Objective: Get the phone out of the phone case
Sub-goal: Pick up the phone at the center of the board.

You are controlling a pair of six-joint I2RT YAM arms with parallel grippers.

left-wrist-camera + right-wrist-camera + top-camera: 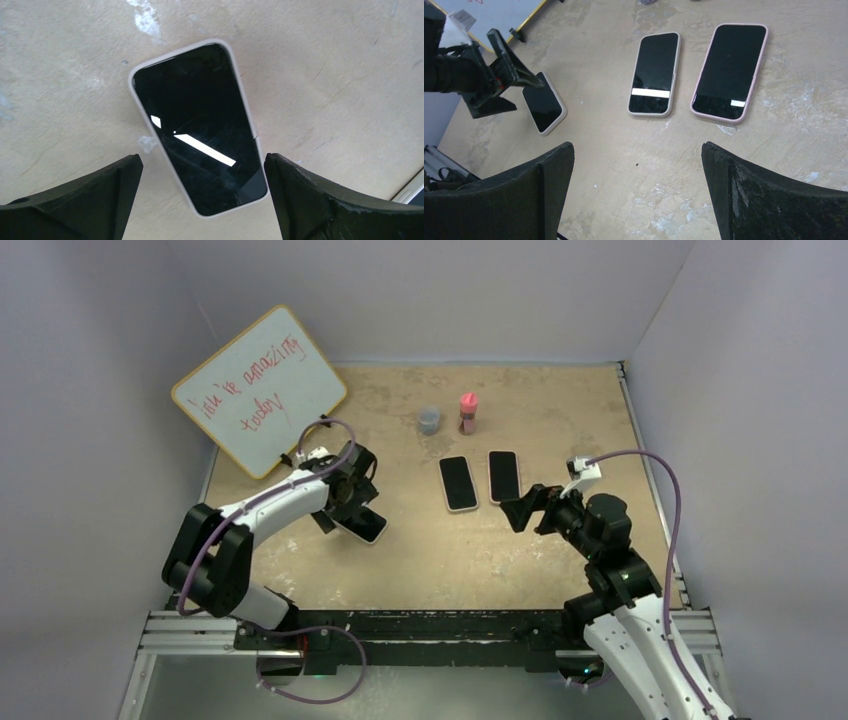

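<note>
A phone with a dark screen in a white phone case [200,125] lies flat on the table, also in the top view [367,526] and the right wrist view [544,102]. My left gripper [202,160] hovers just above its near end, open, one finger on each side and not touching it; in the top view the left gripper [342,504] covers part of the phone. Two more cased phones lie side by side mid-table: one in a white case [655,74], one in a pink case [730,72]. My right gripper [638,147] is open and empty, short of them.
A whiteboard [260,390] with red writing leans at the back left, close behind the left arm. A grey cup [429,420] and a pink bottle [467,413] stand behind the two middle phones. White walls enclose the table on three sides.
</note>
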